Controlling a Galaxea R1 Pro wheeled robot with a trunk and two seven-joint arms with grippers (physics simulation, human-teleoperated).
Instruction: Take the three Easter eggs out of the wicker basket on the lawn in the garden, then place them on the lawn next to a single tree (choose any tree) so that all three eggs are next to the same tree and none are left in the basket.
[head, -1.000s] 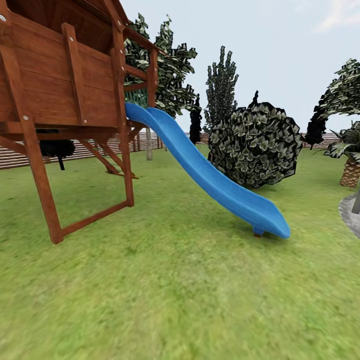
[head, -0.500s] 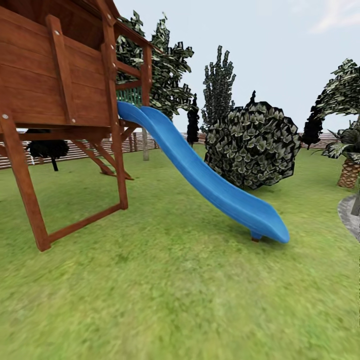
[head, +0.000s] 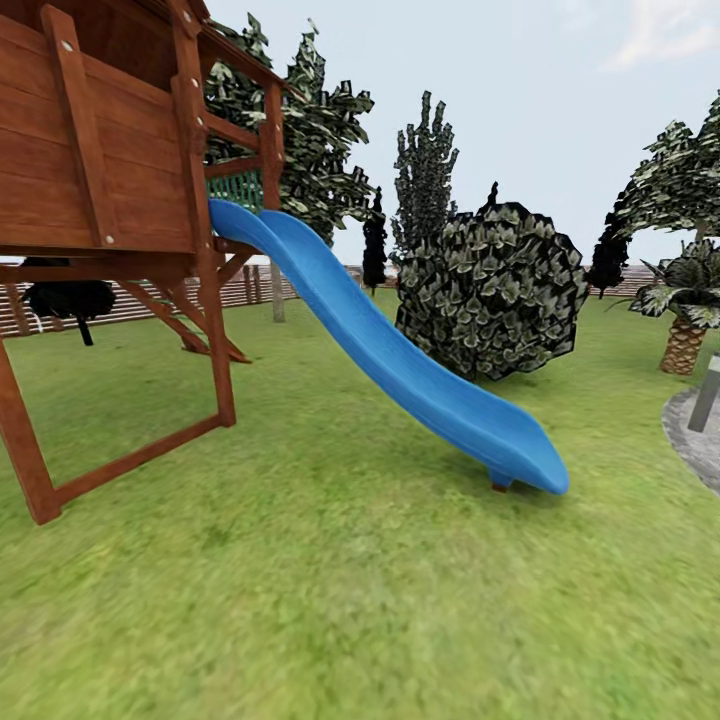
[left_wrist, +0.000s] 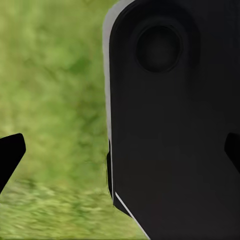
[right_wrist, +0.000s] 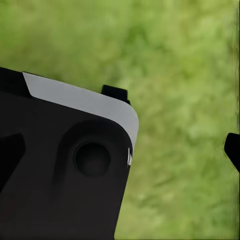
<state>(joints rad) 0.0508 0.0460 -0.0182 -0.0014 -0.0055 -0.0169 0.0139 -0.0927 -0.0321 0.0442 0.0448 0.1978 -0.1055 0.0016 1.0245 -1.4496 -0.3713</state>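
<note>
We are crossing the lawn (head: 360, 600) past a blue slide (head: 400, 360) and wooden playhouse (head: 100, 150); eggs and basket are not in sight. We judge the eggs light, smooth and fragile, best pinched gently across the middle. Both pincers: they are open. The view is shifting; the playhouse sits further left than before.

Bright even daylight, weak shadows; lawn (head: 360, 600) smeared near head view's bottom; wrist views' grass blurred.
</note>
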